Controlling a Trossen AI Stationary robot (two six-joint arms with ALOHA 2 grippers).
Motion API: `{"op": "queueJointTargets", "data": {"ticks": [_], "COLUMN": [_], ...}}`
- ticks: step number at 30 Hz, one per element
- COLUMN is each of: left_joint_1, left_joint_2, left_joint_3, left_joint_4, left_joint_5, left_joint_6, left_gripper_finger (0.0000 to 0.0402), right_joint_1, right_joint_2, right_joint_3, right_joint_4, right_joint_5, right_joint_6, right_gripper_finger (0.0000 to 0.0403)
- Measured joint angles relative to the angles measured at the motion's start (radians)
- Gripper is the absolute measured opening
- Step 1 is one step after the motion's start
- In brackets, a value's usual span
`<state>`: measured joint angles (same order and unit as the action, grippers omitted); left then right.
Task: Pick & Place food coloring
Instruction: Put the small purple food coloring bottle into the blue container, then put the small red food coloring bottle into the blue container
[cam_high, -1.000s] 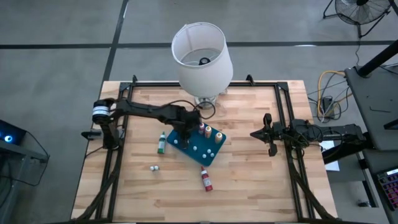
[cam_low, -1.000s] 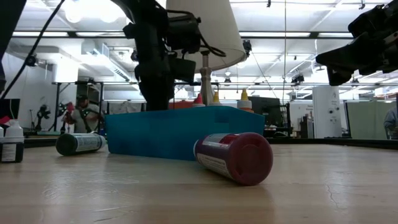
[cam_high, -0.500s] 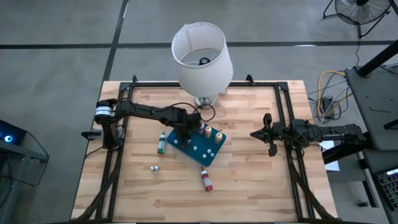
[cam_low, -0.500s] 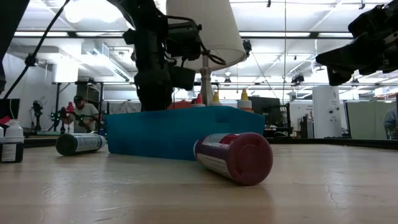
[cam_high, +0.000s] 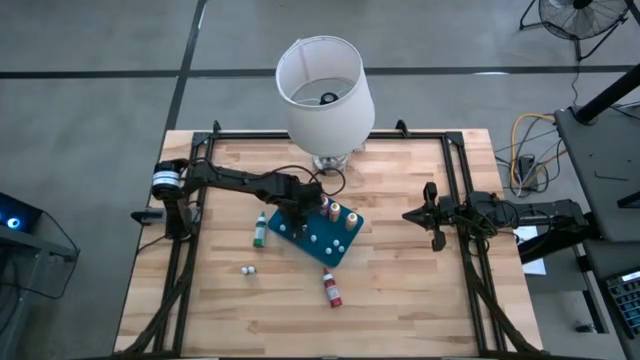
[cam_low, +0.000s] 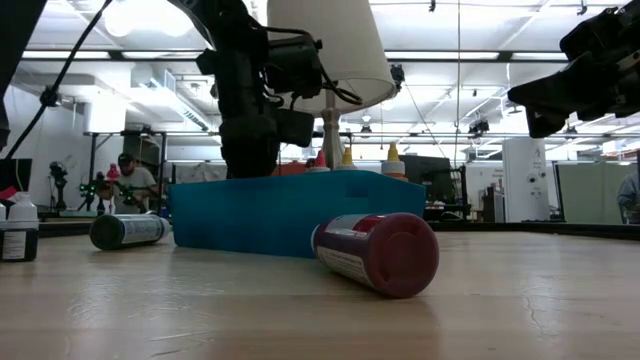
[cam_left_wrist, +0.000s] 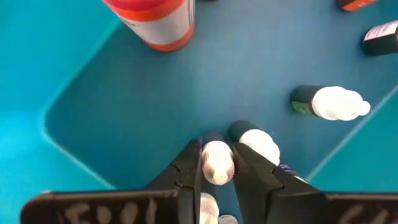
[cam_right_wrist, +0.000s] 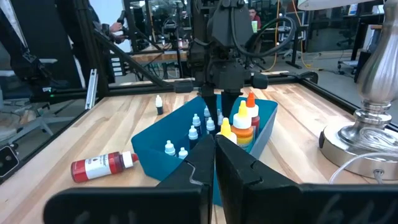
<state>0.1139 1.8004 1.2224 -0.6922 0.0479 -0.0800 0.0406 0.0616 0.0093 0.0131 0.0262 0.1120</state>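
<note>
A teal tray (cam_high: 335, 248) lies mid-table with several small white-capped food coloring bottles (cam_left_wrist: 329, 102) standing in it, and taller yellow, orange and red ones (cam_right_wrist: 242, 127) at its far corner. My left gripper (cam_left_wrist: 217, 155) reaches down into the tray's left part (cam_high: 297, 218), shut on one small bottle (cam_left_wrist: 216, 163). A green bottle (cam_high: 260, 230) lies on its side left of the tray, a red one (cam_high: 331, 289) in front of it. My right gripper (cam_high: 430, 215) waits shut at the table's right side. My left gripper pinches the small bottle's white cap (cam_left_wrist: 217, 169) between its two fingers. The fingers come from above, pointing steeply down. The bottle stands upright below them inside the tray, beside another capped bottle (cam_left_wrist: 258, 144); whether its base rests on the tray floor I cannot tell.
A lamp with a white shade (cam_high: 325, 85) stands at the table's far edge behind the tray. Two small white-capped bottles stand near the left front. A black frame (cam_high: 455, 170) runs around the table top.
My left gripper has sunk a little deeper into the tray, still shut on the small bottle.
</note>
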Motion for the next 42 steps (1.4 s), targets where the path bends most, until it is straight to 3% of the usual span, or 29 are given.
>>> {"op": "queueJointTargets", "data": {"ticks": [17,36,42], "left_joint_1": [-0.007,-0.007,-0.006], "left_joint_2": [-0.005,-0.003,-0.027], "left_joint_3": [-0.05,-0.051,-0.036], "left_joint_4": [0.065,0.071,0.06], "left_joint_5": [-0.001,0.001,0.001], "left_joint_6": [-0.094,-0.104,-0.101], "left_gripper_finger": [0.0049,0.0134,0.0144], "right_joint_1": [0.0,0.0,0.0], "right_joint_2": [0.0,0.0,0.0], "right_joint_3": [0.0,0.0,0.0], "right_joint_4": [0.0,0.0,0.0], "right_joint_5": [0.0,0.0,0.0], "right_joint_6": [0.0,0.0,0.0], "right_gripper_finger": [0.0008,0.0008,0.0008]}}
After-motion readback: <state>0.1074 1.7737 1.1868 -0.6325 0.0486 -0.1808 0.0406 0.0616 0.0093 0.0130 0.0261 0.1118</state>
